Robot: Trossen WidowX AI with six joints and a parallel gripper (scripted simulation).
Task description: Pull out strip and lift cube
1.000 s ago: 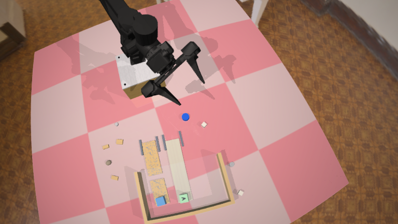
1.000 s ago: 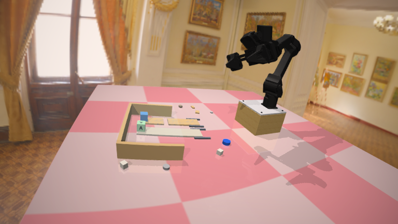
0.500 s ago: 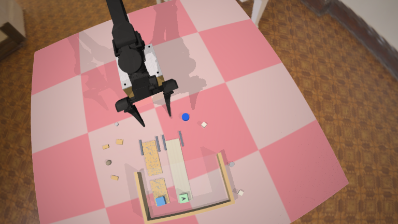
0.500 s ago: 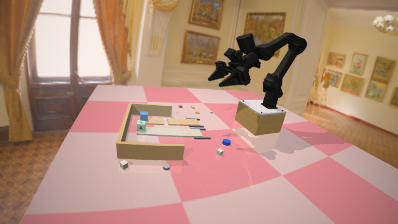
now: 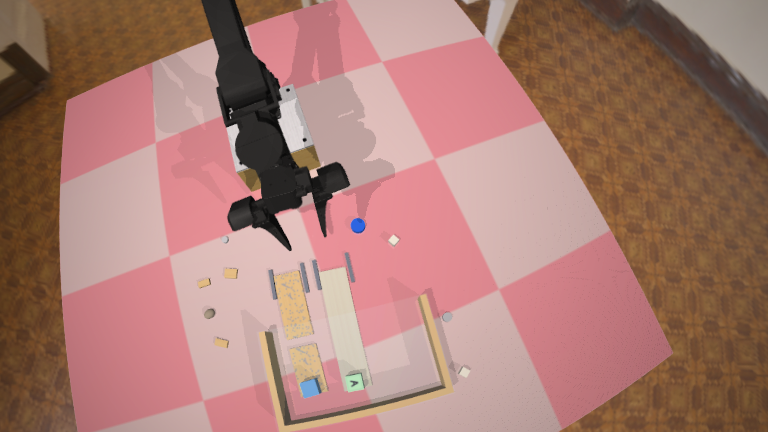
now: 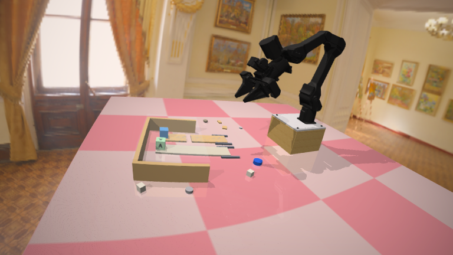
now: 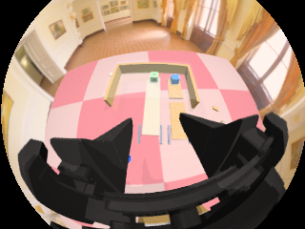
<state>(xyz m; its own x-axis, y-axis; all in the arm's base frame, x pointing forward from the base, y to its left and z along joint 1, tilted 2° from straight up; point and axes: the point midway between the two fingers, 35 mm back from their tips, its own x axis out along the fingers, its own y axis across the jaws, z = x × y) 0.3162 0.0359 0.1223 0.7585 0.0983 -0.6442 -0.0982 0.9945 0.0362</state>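
A long cream strip [image 5: 342, 319] [image 6: 197, 150] [image 7: 152, 107] lies in one piece, its far end inside the wooden wall. The green cube marked A [image 5: 354, 382] [image 6: 160, 143] [image 7: 153, 76] sits on that far end. A speckled orange strip lies beside it in two pieces with a gap between them: the near piece [image 5: 293, 305] [image 6: 208, 139] [image 7: 177, 119] and the far piece [image 5: 305, 360] [image 6: 177, 137] [image 7: 175, 91]. A plain blue cube [image 5: 310, 387] [image 6: 163, 132] [image 7: 174, 78] sits on the far piece. My gripper [image 5: 307, 242] [image 6: 239, 99] [image 7: 156, 118] is open and empty, high above the table before the strips' near ends.
A three-sided wooden wall [image 5: 368, 405] [image 6: 170, 172] [image 7: 152, 68] surrounds the far ends, open toward the arm. Thin grey rails [image 5: 350, 267] [image 6: 230, 157] flank the near ends. A blue disc [image 5: 357, 225] [image 6: 257, 162] and a white cube [image 5: 393, 240] [image 6: 250, 173] lie nearby. Several small pieces lie at the sides.
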